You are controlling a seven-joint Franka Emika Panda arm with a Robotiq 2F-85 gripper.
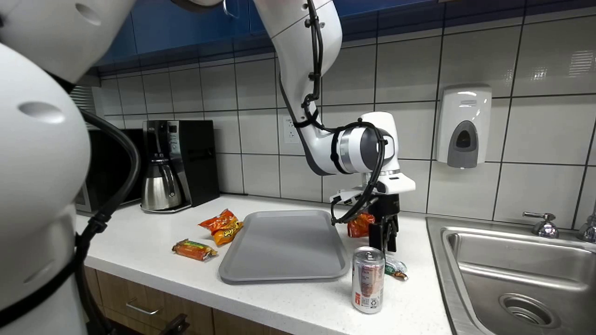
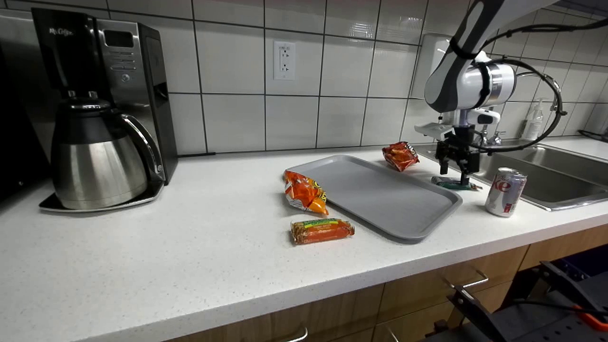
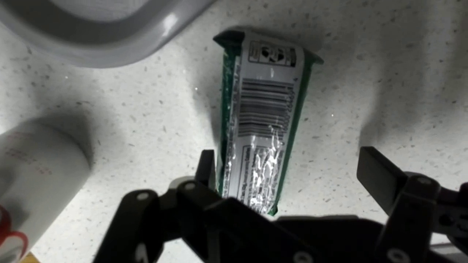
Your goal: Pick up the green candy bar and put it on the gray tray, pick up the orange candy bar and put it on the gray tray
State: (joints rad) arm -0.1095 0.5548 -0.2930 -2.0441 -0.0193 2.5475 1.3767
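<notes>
The green candy bar [image 3: 261, 120] lies barcode side up on the white counter, between the gray tray and the sink. It also shows in both exterior views [image 1: 396, 268] [image 2: 453, 184]. My gripper [image 3: 289, 168] is open, pointing down over the near end of this bar. The left finger is close beside the bar's edge; the right finger stands well apart from it. The gripper also shows in both exterior views [image 1: 384, 239] [image 2: 454, 173]. The gray tray [image 1: 286, 246] [image 2: 380, 194] [image 3: 109, 47] is bare. The orange candy bar [image 1: 194, 250] [image 2: 323, 231] lies on the tray's other side.
A soda can [image 1: 368, 279] [image 2: 506, 192] [image 3: 40, 179] stands close to the green bar. A red snack bag [image 1: 360, 225] [image 2: 400, 156] sits behind the gripper. An orange snack bag [image 1: 222, 228] [image 2: 305, 192] touches the tray's edge. A sink [image 1: 512, 274] and coffee maker [image 2: 104, 118] flank the area.
</notes>
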